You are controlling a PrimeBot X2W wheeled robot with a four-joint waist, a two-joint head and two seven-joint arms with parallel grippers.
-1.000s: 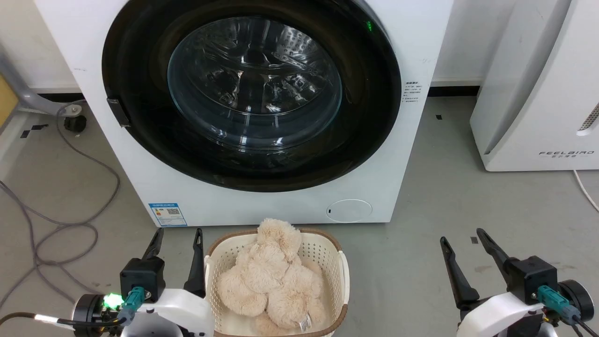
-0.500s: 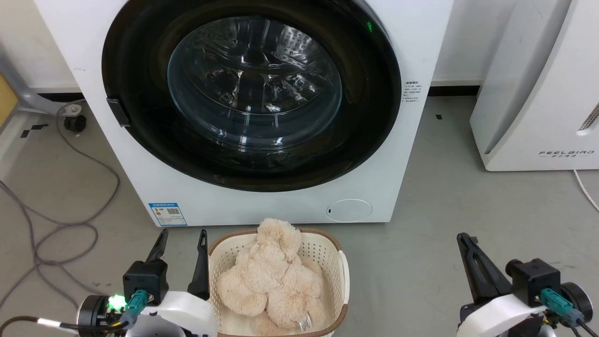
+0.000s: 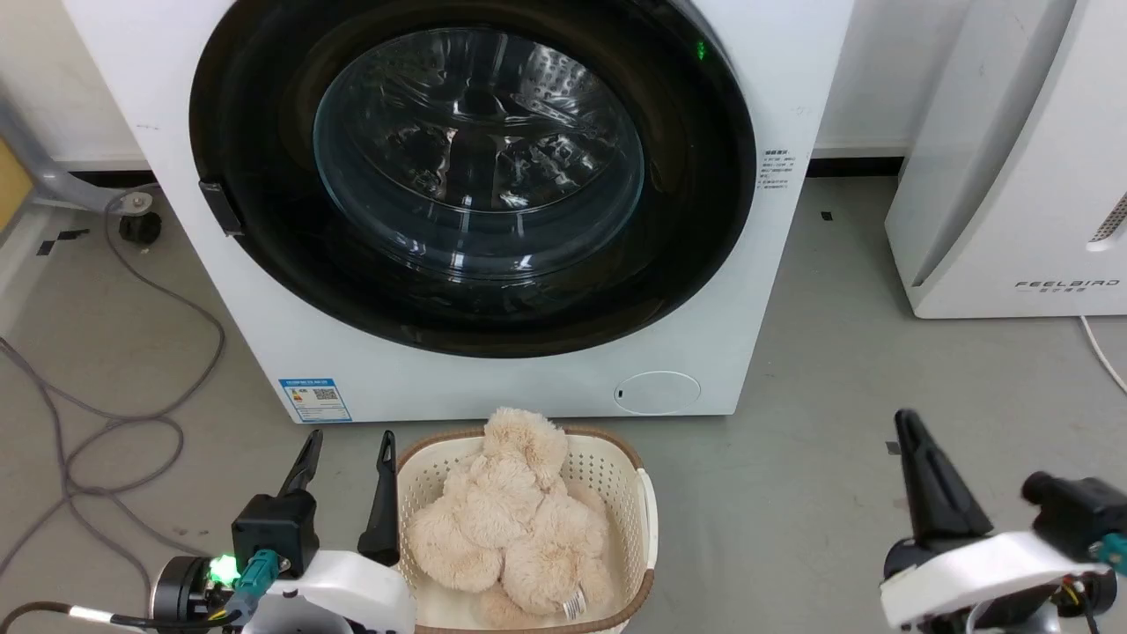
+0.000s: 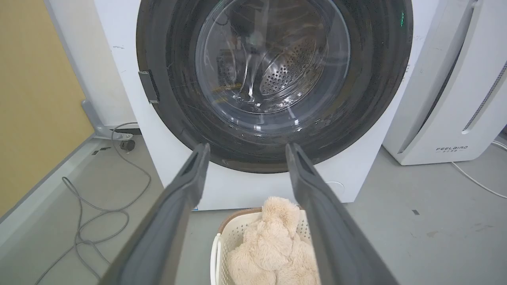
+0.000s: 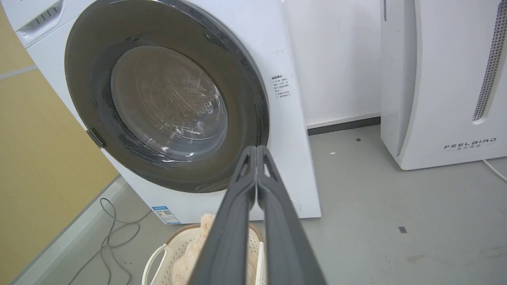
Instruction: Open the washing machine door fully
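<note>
Empty grippers low, washing machine door [image 3: 475, 167] closed beyond.
Left gripper [image 3: 350, 436] at seven o'clock, fingers spread; right gripper [image 3: 907, 418] at five, fingers pressed together. At twelve the door sits flush, glossy black around clear glass; the left wrist view shows the drum [image 4: 285, 75] perforations through it.

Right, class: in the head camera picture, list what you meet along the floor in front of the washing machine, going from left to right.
Grey cable → left gripper, fingers apart → basket → right gripper, fingers together.
</note>
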